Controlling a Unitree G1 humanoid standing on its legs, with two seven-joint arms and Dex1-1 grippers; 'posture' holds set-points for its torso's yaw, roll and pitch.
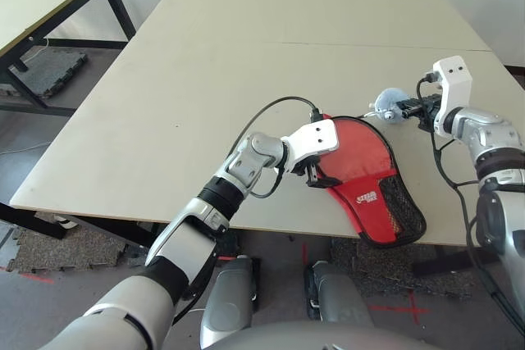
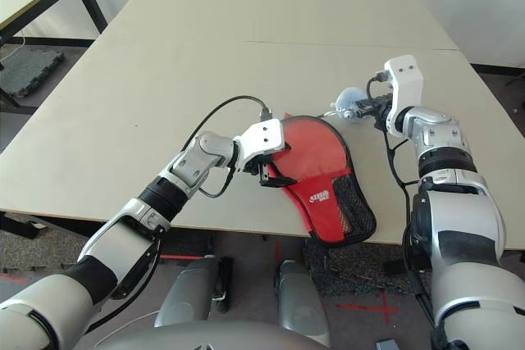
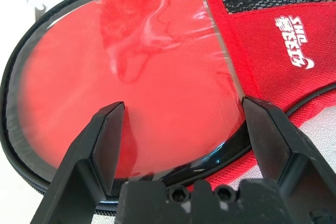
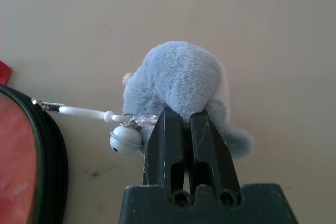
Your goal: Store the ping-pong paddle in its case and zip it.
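Pale tabletop [image 1: 246,79], red-and-black case [image 3: 157,77] beneath the open left hand [image 3: 181,114].

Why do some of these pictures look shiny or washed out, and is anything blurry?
Left wrist view: pale glare streaks cross the clear cover over the red face of the case, and the table at picture left is burnt out to near white. Right wrist view: light is dimmer and even, with the plush toy's fur soft-shadowed. Left eye view: the tabletop looks evenly lit, without harsh shadows.
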